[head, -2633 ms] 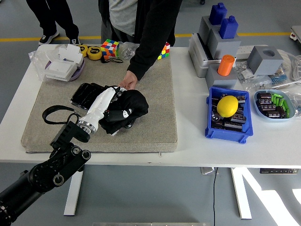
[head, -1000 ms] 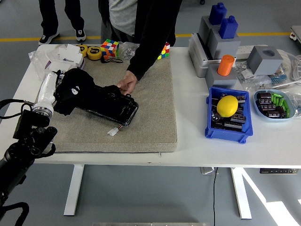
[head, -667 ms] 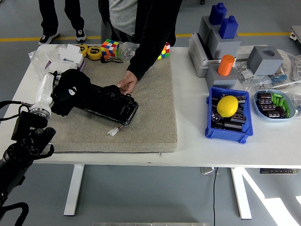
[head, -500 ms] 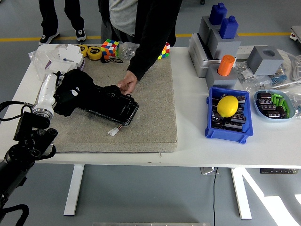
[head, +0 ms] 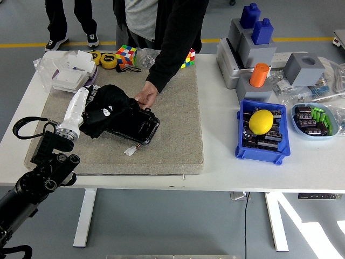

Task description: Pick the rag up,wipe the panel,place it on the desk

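A glossy black panel (head: 132, 125) lies on the grey mat (head: 172, 135) at the table's left. A black rag (head: 108, 106) with a small white mark covers the panel's left end. My left hand (head: 91, 110), white on a black arm, is nearly shut on the rag and holds it over the panel. A person's hand (head: 146, 97) in a black sleeve holds the panel's far right corner. My right arm does not show.
A white box (head: 70, 75) on a purple tray stands at the mat's far left corner, with tape rolls and a colour cube (head: 126, 54) behind. A small white connector (head: 129, 151) lies on the mat. A blue bin (head: 261, 129) holds a yellow ball at the right.
My left hand dragged the rag left off the panel's middle to its left end, and in the last half second has come back right over the panel. The person's hand stayed put.
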Controlling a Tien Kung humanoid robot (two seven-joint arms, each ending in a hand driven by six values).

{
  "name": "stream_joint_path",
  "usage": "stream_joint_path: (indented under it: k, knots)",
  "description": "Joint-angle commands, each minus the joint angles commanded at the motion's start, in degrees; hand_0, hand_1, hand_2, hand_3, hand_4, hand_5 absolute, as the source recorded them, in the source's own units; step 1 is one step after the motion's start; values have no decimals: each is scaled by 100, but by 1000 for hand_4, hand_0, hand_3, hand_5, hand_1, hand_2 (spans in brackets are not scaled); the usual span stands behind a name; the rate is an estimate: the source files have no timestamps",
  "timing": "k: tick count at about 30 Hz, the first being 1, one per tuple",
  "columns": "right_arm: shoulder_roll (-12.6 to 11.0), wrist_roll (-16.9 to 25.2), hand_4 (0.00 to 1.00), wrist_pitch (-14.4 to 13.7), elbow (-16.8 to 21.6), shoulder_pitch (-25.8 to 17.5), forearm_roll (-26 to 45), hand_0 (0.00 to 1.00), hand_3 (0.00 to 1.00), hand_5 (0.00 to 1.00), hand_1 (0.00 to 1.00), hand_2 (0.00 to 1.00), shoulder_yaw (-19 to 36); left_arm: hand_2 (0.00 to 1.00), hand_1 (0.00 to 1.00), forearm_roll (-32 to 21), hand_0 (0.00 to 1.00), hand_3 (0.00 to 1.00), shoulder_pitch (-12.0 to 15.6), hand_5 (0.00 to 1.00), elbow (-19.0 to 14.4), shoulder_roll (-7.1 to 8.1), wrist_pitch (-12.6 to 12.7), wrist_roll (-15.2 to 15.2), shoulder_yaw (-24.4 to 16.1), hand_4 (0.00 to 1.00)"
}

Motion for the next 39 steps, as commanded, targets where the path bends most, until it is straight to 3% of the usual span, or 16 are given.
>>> stream_joint_path:
  k: [6, 22, 32, 39]
  knots:
    - [2, 6, 893, 0, 34, 13, 41, 559, 523, 379, 569, 498, -31, 213, 168, -95, 234, 529, 44, 2, -422, 24, 9, 55, 482, 559]
    - [11, 79, 893, -25, 40, 11, 45, 559, 523, 379, 568, 498, -27, 211, 166, -177, 232, 529, 158, 2, -949, 14, 25, 104, 1316, 562]
    - [14, 86, 893, -25, 39, 9, 40, 560, 521, 379, 566, 498, -23, 211, 167, -168, 232, 529, 124, 2, -997, -37, 40, 102, 1480, 563]
    - [17, 88, 893, -27, 41, 12, 43, 560, 521, 379, 566, 496, -24, 211, 165, -129, 232, 529, 95, 2, -780, -42, 74, 38, 1310, 565]
